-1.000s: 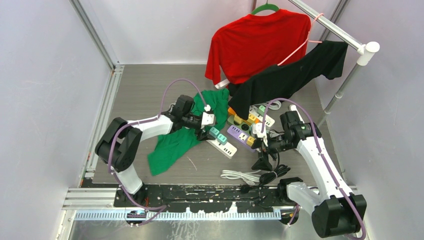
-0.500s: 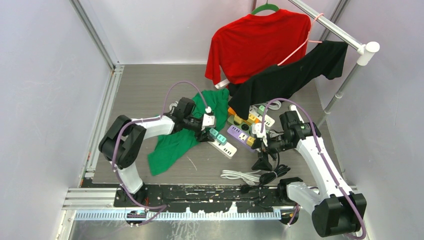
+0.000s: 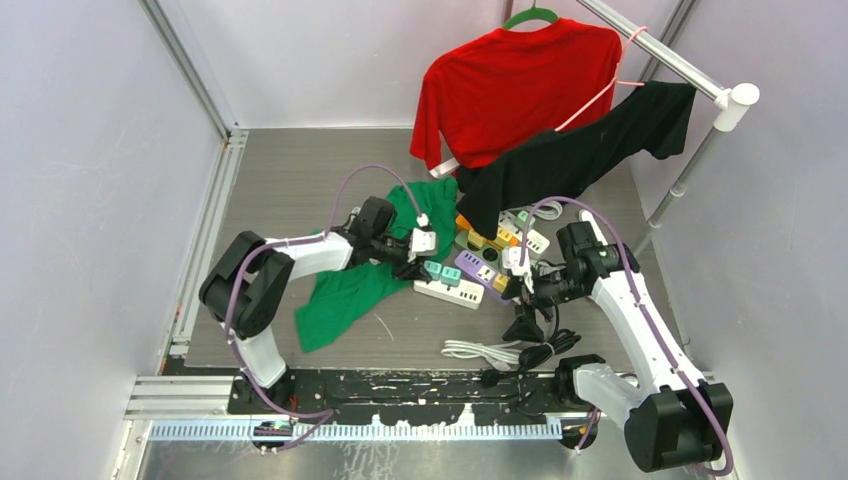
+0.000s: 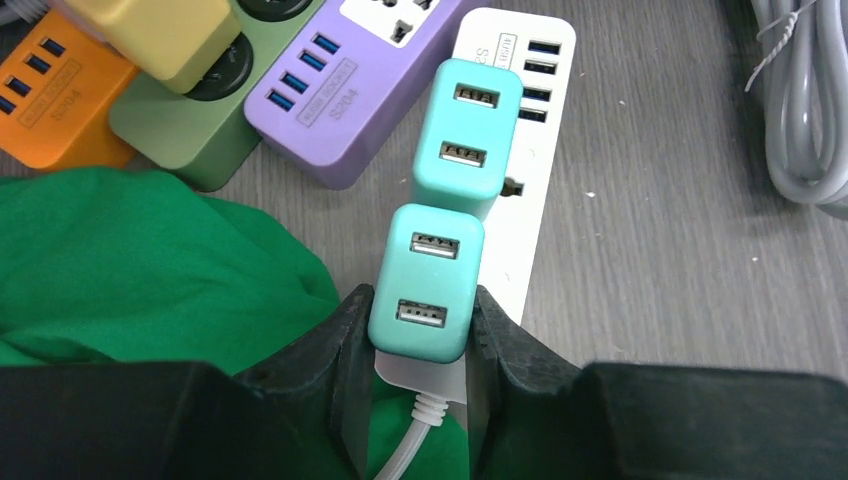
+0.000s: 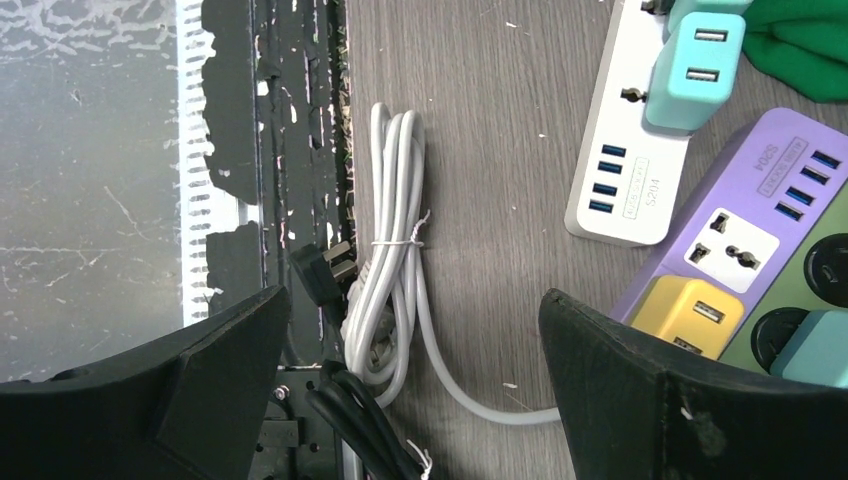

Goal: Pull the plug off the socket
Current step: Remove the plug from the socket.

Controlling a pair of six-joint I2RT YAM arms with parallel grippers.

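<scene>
Grip stage, extraction pending. Left hand clamped on mint-green two-port USB charger plug, one black finger against each side face. Plug seated, by appearance, in long white plastic power strip, at the end nearest the hand, directly between the fingers. Second, identical mint-green plug immediately beyond the held one, touching or nearly so; cannot tell which. Purple power strip further out, to the hand's left; crumpled green cloth beside the left finger. White strip flat on grey tabletop, unrestrained.

Right hand wide open, holding nothing, poised over bundled white cable; white strip ahead of it, to its right.

Next move, as judged: straight pull along the pin axis, away from the strip face, no twisting. Risk noted: strip likely to lift with the plug unless pinned; right hand near enough for that duty.
</scene>
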